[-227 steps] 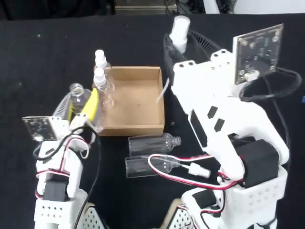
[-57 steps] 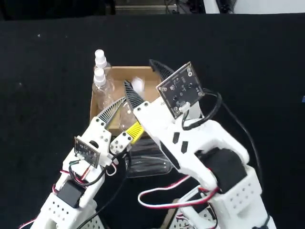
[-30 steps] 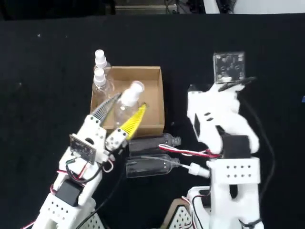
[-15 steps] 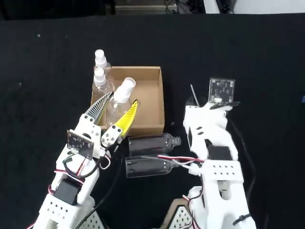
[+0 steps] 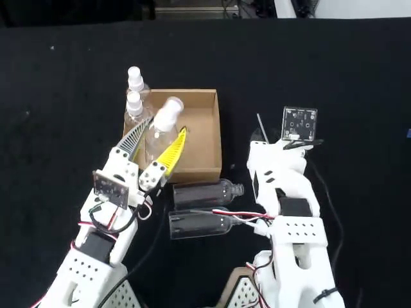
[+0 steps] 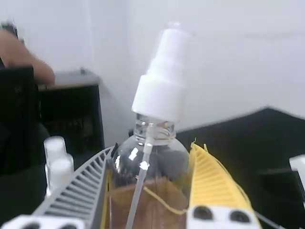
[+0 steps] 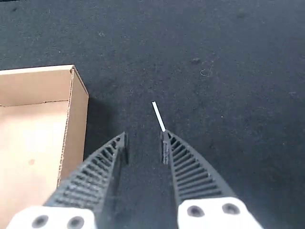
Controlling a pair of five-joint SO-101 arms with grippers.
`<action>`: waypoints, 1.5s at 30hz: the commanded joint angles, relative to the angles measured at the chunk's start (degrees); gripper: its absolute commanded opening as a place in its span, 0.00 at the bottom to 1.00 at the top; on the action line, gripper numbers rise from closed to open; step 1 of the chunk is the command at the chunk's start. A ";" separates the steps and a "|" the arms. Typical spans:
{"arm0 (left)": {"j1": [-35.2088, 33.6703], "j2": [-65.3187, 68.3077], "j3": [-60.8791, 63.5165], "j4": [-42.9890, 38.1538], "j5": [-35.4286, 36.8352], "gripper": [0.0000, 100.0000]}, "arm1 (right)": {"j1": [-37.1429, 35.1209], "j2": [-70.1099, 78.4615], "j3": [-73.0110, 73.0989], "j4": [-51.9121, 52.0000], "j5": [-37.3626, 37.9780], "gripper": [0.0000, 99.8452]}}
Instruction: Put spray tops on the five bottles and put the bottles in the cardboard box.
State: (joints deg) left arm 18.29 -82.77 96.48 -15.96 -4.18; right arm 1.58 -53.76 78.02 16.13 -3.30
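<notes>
My left gripper [image 5: 166, 127] is shut on a clear bottle [image 5: 157, 138] with a white spray top [image 5: 168, 109], held upright over the left side of the cardboard box [image 5: 212, 131]. The left wrist view has that bottle [image 6: 147, 164] and its top [image 6: 162, 90] between the grey and yellow fingers of the gripper [image 6: 152, 148]. Two capped bottles [image 5: 133, 102] stand at the box's far left corner. Two bottles without tops [image 5: 205, 192] [image 5: 199, 223] lie in front of the box. My right gripper [image 7: 144, 138] is open and empty, low over the table right of the box [image 7: 76, 105].
A thin white tube [image 7: 158, 116] shows on the black table just beyond one right fingertip. A small white part [image 5: 260, 225] lies by the neck of the nearer uncapped bottle, partly behind the right arm. Black table stretches to the right and far side.
The left arm has carried the capped bottle to the right, over the box. The right arm drew back from the box to the right and lowered, then stayed still.
</notes>
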 commanded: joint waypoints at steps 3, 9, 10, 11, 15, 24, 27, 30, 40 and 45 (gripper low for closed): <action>-0.40 15.74 0.75 -16.18 0.18 0.03 | 0.97 0.22 -0.04 -1.32 0.00 0.10; -0.40 22.15 0.40 -16.88 0.18 0.03 | 0.97 0.22 -0.04 -1.32 0.00 0.10; -0.40 22.15 0.40 -16.88 0.18 0.03 | 0.97 0.22 -0.04 -1.32 0.00 0.10; -0.48 22.15 0.40 -16.88 0.18 0.03 | 0.97 0.22 -0.04 -1.32 0.00 0.10; -3.47 22.68 0.40 -16.88 0.18 0.03 | 0.97 0.22 -0.04 -1.32 0.00 0.10; -9.80 22.42 0.31 -16.88 10.55 0.03 | 0.97 0.22 -0.04 -1.32 0.00 0.10; -10.15 22.77 -0.04 -16.88 10.55 0.03 | 0.97 0.22 -0.04 -1.32 0.00 0.10; -11.56 22.77 -1.54 -16.62 10.64 0.03 | 0.97 0.22 -0.04 -1.32 0.00 0.10; -12.88 22.86 -2.42 -16.79 10.55 0.03 | 0.97 0.13 0.75 -1.76 0.00 0.10; -12.79 22.86 -2.42 -16.53 10.55 0.03 | 0.97 0.13 0.75 -1.76 0.00 0.10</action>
State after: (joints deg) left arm 6.24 -60.18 95.43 -31.08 6.20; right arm 1.58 -53.76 79.25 16.13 -3.30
